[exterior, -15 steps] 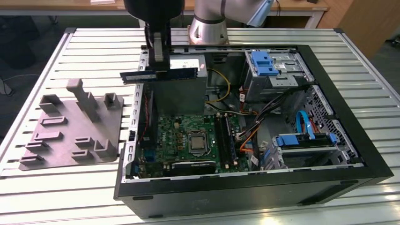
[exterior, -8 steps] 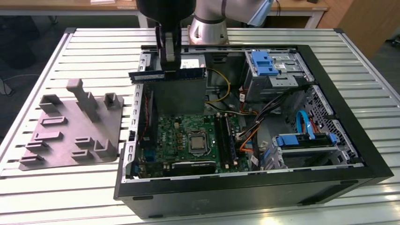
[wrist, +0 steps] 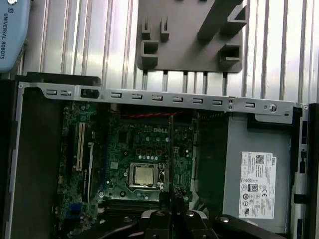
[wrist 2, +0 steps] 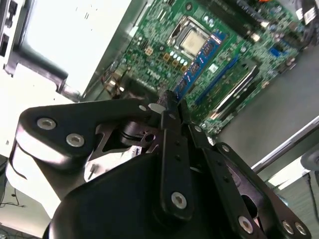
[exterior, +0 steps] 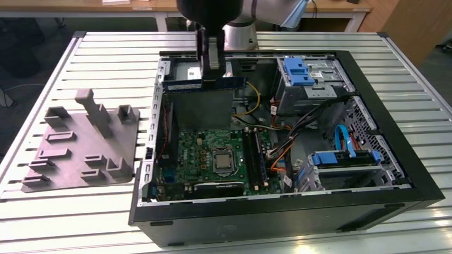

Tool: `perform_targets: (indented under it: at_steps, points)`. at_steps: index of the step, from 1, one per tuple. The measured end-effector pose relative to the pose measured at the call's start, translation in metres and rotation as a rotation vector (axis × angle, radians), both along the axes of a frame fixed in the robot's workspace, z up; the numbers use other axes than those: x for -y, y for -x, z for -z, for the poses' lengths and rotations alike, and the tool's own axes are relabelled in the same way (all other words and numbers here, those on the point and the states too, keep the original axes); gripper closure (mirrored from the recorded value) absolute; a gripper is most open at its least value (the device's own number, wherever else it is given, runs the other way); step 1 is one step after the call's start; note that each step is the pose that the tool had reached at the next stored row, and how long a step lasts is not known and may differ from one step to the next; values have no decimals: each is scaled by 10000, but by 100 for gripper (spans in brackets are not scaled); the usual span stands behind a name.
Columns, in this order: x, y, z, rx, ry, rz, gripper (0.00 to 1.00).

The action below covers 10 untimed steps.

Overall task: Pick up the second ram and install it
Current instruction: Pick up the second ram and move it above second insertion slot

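Observation:
The second ram point(exterior: 185, 84) is a long dark strip held level and edge-up over the back of the open computer case, above the grey power-supply box point(exterior: 205, 108). My gripper point(exterior: 211, 74) is shut on its middle from above. In the second wrist view the gripper point(wrist 2: 168, 102) holds the ram point(wrist 2: 202, 59), which stretches out over the green motherboard point(wrist 2: 154, 55) beside the processor. The first wrist view shows the ram point(wrist: 170, 149) as a thin edge-on line above the gripper point(wrist: 172, 211). The long memory slots point(exterior: 253, 153) lie to the right of the processor in the exterior view.
The grey moulded holder tray point(exterior: 78, 153) lies on the slatted table at the exterior view's left of the case. Black case walls point(exterior: 282, 211) ring the motherboard. Drive bays with blue clips point(exterior: 300, 71) and loose cables point(exterior: 282, 143) fill the exterior view's right side.

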<state>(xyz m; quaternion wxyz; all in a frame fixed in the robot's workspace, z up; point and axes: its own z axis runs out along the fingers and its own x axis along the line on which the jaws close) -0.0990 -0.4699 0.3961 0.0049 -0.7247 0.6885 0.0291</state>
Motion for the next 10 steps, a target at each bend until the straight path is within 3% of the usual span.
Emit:
perform_targets:
  at_steps: [10]
  points:
    - [0,-393,27,-10,0,0,86]
